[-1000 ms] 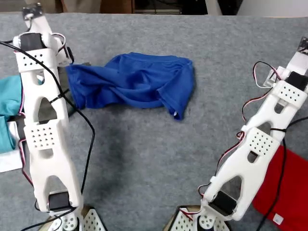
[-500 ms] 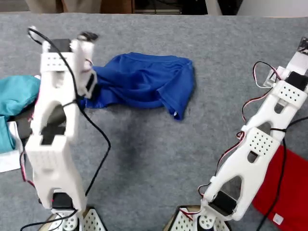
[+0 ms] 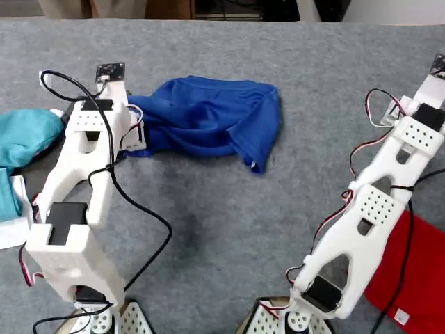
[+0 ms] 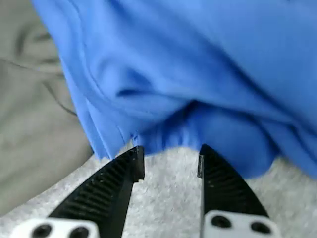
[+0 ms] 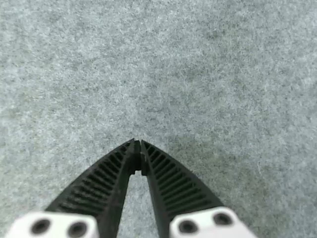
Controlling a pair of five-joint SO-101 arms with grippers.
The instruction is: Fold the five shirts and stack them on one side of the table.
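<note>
1 blue shirt (image 3: 208,115) | left pincer (image 4: 169,158) parted at hem edge

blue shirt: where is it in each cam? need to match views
High view: blue shirt, crumpled, upper centre of the picture.
Left wrist view: its bunched edge at the tips of the open left gripper.
Right wrist view: grey table cover ahead of the shut right gripper.
Shared landmark: the grey table cover.

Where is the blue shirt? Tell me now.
In the high view the blue shirt lies crumpled at the table's far middle; the open left gripper sits at its left edge, the teal shirt beyond.
</note>
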